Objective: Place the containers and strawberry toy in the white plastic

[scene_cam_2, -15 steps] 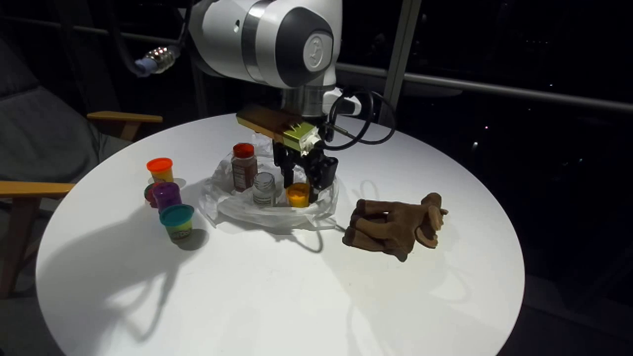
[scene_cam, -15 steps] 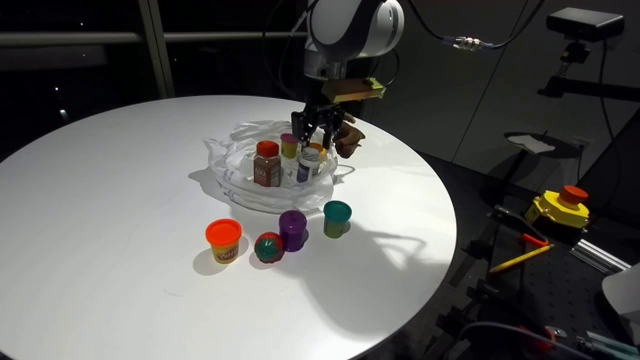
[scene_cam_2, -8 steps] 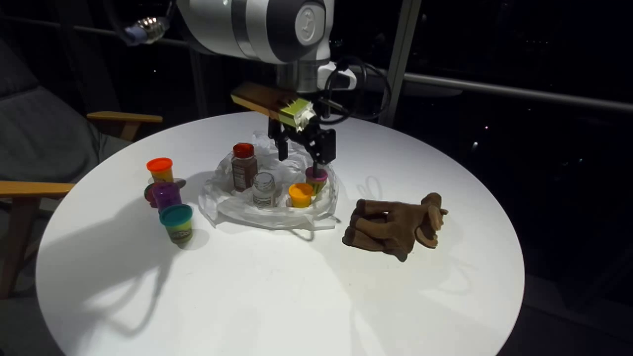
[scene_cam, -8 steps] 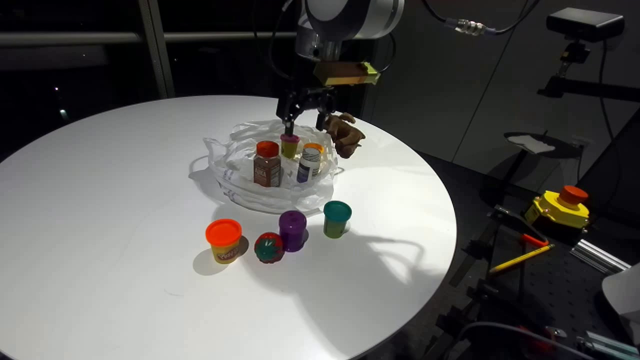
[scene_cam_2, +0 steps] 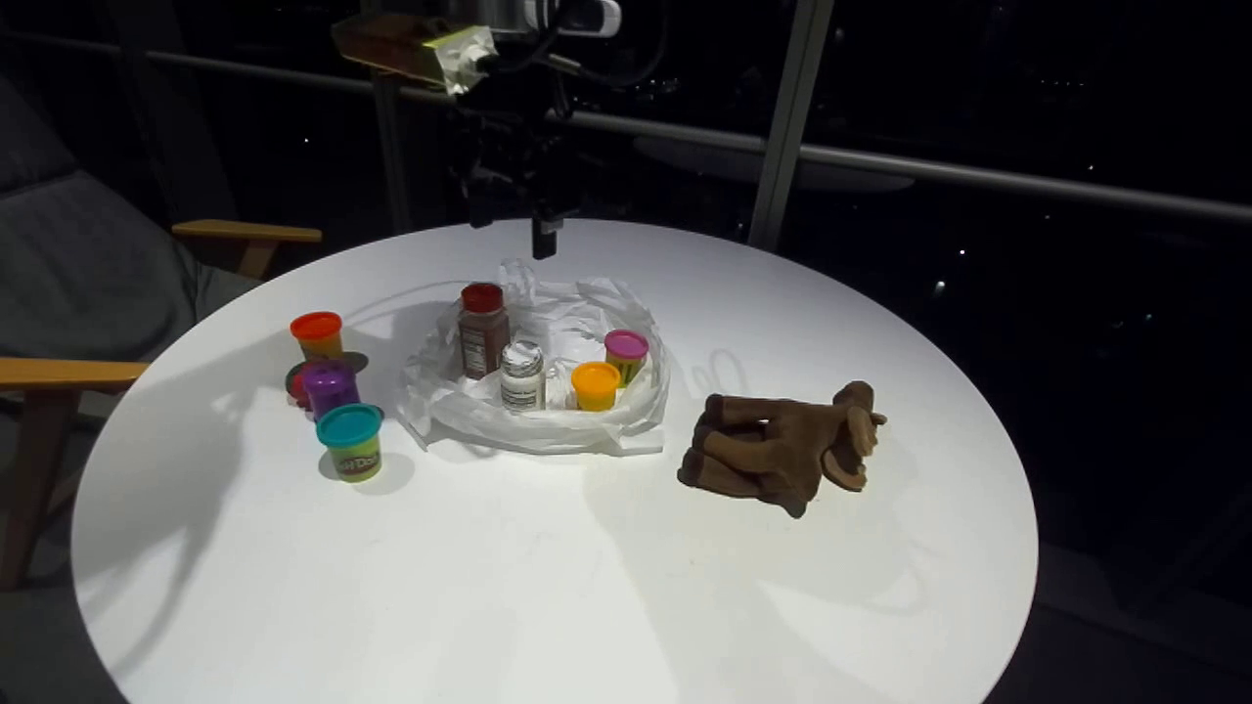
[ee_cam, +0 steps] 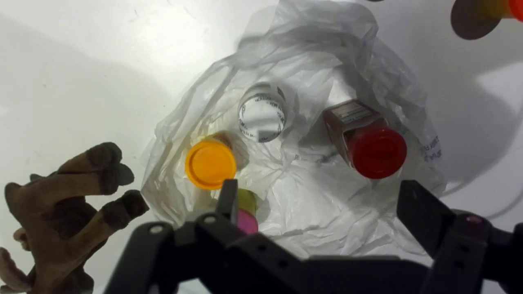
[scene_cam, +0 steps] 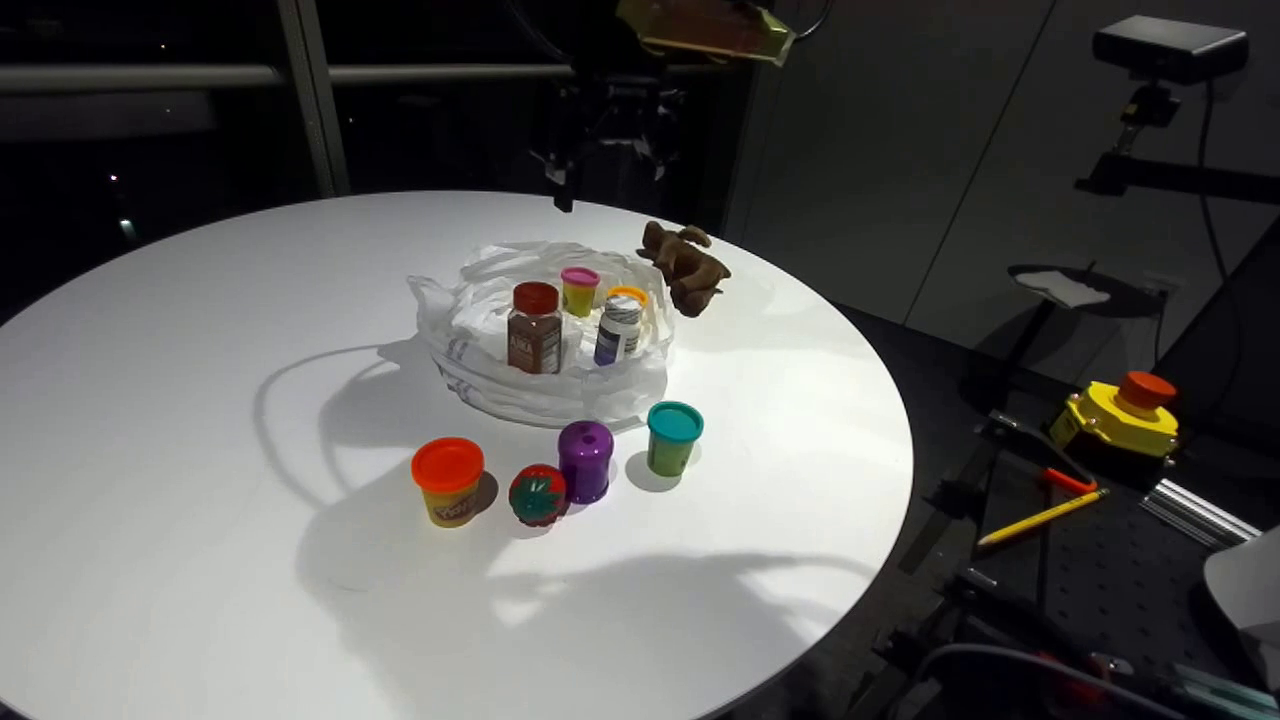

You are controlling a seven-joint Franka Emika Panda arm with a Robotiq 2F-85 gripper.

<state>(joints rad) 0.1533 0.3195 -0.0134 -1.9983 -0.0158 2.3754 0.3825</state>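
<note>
Wrist view: we look down past the hand point(ee_cam: 318, 196), its fingers point(ee_cam: 423, 216) spread wide with nothing between them, into the white bag point(ee_cam: 310, 45). Four containers stand inside: the spice jar point(ee_cam: 367, 141), the small bottle point(ee_cam: 262, 114), the orange cup point(ee_cam: 211, 164) and the pink cup point(ee_cam: 247, 218), the last partly hidden behind a finger.

In an exterior view we see what has just changed: the hand has risen clear of the bag, leaving the orange cup upright within it. We judge that drop finished and the task about half done. The strawberry toy point(scene_cam: 538, 495), the purple cup point(scene_cam: 586, 463), the teal cup point(scene_cam: 673, 440) and the orange-red cup point(scene_cam: 448, 483) remain outside on the counter point(scene_cam: 200, 450). The strawberry toy sits just beside the purple cup; whether they touch we cannot tell, so reaching for either may nudge its neighbour.

In an exterior view the brown stuffed toy point(scene_cam_2: 782, 450) lies apart from the bag, and we would leave it alone. The spice jar looks reddish-brown inside; a foil seal point(scene_cam_2: 523, 355) covers the small bottle, and closed tops hide what the cups hold.
</note>
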